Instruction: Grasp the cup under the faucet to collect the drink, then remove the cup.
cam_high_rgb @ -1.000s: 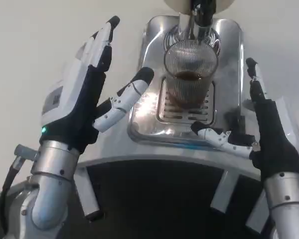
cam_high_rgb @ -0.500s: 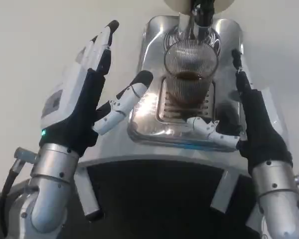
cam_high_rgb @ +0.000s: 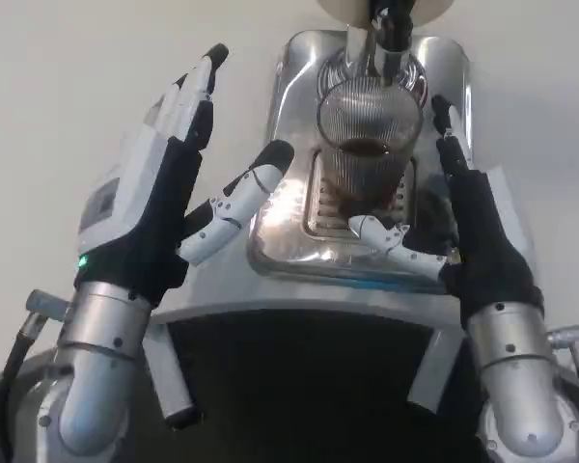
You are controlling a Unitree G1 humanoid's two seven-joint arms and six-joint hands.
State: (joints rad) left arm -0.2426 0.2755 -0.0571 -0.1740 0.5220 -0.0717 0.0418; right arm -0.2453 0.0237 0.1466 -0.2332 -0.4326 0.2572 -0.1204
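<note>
On the left side, the left hand (cam_high_rgb: 159,188) is standing upright near the machine, with its fingers spread apart and its palm turned toward the middle. It is holding nothing and it is not touching the drip tray (cam_high_rgb: 357,246), only waiting just beside its left edge.

In the middle, the cup (cam_high_rgb: 369,140) is standing on the grille of the drip tray, directly under the faucet (cam_high_rgb: 384,34). It is a clear ribbed glass and some dark drink is already lying inside it, so I am judging that the collecting is under way or nearly finished; whether liquid is running at this moment is too small to tell.

On the right, the right hand (cam_high_rgb: 468,227) is spread wide and is holding nothing. Its long fingers are pointing up just beside the right wall of the cup, and its thumb is reaching across under the front of the cup, near the base. I cannot tell if any finger is touching the glass.

So the step in hand seems to be the approach for the grasp. The next move is calling for the right hand to close around the cup gently, keeping it upright under the faucet, because a push from the side could tip it.
</note>
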